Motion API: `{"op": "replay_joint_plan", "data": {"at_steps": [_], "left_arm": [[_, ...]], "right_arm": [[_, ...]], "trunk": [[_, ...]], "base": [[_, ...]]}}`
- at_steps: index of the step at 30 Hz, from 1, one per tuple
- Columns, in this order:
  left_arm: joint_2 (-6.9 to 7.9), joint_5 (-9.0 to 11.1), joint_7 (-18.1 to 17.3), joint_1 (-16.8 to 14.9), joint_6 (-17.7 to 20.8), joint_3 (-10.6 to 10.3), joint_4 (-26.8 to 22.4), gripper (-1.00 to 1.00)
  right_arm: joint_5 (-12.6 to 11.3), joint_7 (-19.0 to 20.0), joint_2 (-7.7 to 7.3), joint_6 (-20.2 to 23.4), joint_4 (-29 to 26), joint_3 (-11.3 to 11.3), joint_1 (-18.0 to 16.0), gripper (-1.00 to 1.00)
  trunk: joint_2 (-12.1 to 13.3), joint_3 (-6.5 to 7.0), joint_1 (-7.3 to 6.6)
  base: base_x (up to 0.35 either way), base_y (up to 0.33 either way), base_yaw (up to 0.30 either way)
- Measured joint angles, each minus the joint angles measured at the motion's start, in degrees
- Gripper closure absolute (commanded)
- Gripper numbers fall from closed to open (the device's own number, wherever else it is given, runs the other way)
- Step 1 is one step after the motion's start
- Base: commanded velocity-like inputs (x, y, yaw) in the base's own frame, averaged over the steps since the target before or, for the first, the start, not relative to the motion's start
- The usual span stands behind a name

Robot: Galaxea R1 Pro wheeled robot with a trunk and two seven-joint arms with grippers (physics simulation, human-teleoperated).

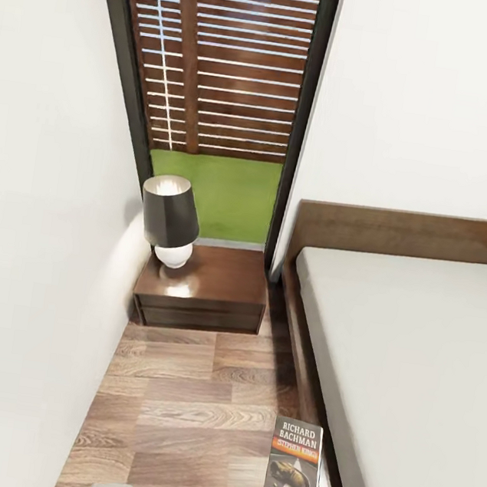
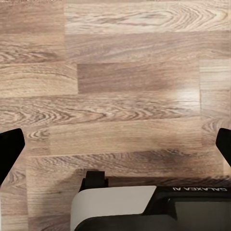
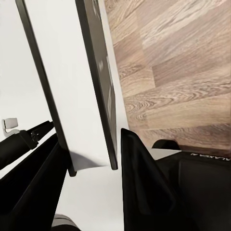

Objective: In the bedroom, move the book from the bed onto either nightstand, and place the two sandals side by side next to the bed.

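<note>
While low over the floor (image 2: 120, 72) | right gripper (image 3: 94, 166) clamps book (image 1: 293, 471) upright | left gripper (image 2: 115, 144) spread wide.

A: What stands on the wood-plank floor (image 1: 173, 412)?

B: At about eleven o'clock, the nightstand (image 1: 204, 291), set in the corner under the window. At three o'clock, the bed (image 1: 413, 360), its dark frame resting on the planks.

A: And on the nightstand?

B: A lamp (image 1: 170, 222) with a dark shade and a white round base, toward its nine o'clock side. The mattress top is plain pale.
</note>
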Motion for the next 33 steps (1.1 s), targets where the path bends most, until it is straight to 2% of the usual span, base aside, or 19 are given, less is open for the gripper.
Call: {"op": "replay_joint_plan", "data": {"at_steps": [33], "left_arm": [[-0.35, 0.00, 0.00, 0.09, -0.01, 0.00, -0.03, -1.00]], "right_arm": [[-0.01, -0.04, 0.00, 0.00, 0.00, -0.06, -0.01, 1.00]], "trunk": [[0.00, 3.09, 0.00]], "base": [[0.000, 0.000, 0.000]]}}
